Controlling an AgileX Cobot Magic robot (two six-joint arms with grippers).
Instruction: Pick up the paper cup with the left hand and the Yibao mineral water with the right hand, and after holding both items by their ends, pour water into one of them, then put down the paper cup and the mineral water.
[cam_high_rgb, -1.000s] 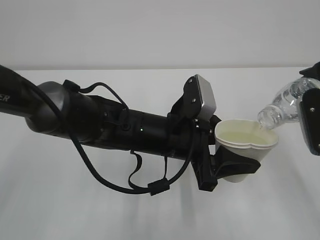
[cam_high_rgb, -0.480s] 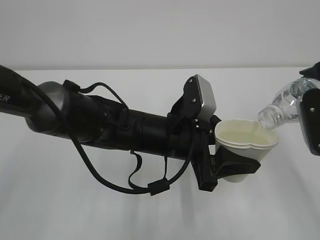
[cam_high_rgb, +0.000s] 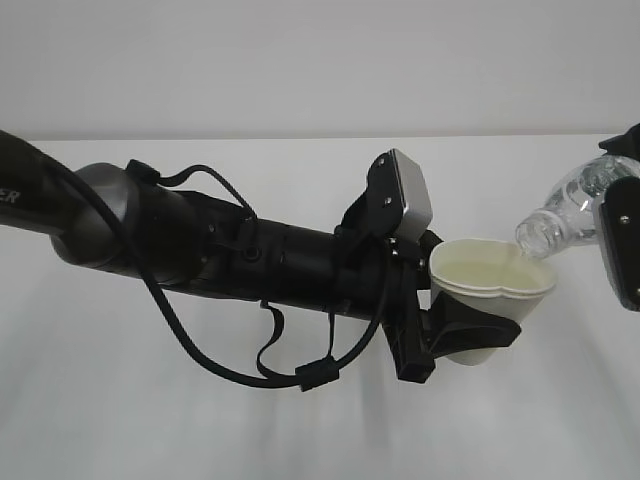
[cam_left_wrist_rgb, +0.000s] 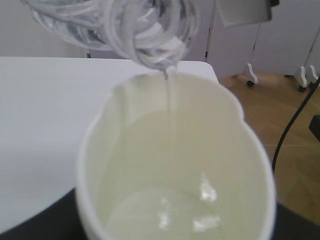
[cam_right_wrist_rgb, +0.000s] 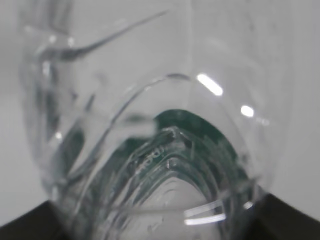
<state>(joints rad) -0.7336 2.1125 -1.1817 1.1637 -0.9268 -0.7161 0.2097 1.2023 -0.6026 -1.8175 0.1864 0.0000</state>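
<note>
My left gripper (cam_high_rgb: 470, 335) is shut on the paper cup (cam_high_rgb: 490, 285), holding it above the white table with its rim squeezed into a wavy oval. The cup (cam_left_wrist_rgb: 175, 165) has a pale yellowish inside with some water at the bottom. My right gripper (cam_high_rgb: 622, 250) holds the Yibao mineral water (cam_high_rgb: 565, 205) tilted, its capless neck just over the cup's right rim. In the left wrist view a thin stream of water (cam_left_wrist_rgb: 170, 107) falls from the bottle's mouth (cam_left_wrist_rgb: 155, 55) into the cup. The right wrist view is filled by the clear ribbed bottle (cam_right_wrist_rgb: 160, 150) with green showing through.
The white table (cam_high_rgb: 150, 400) spreads under both arms, with a pale wall behind. The long black left arm (cam_high_rgb: 220, 250) with looping cables crosses the left and middle of the exterior view. A wooden floor (cam_left_wrist_rgb: 290, 130) and stand legs show past the table's edge in the left wrist view.
</note>
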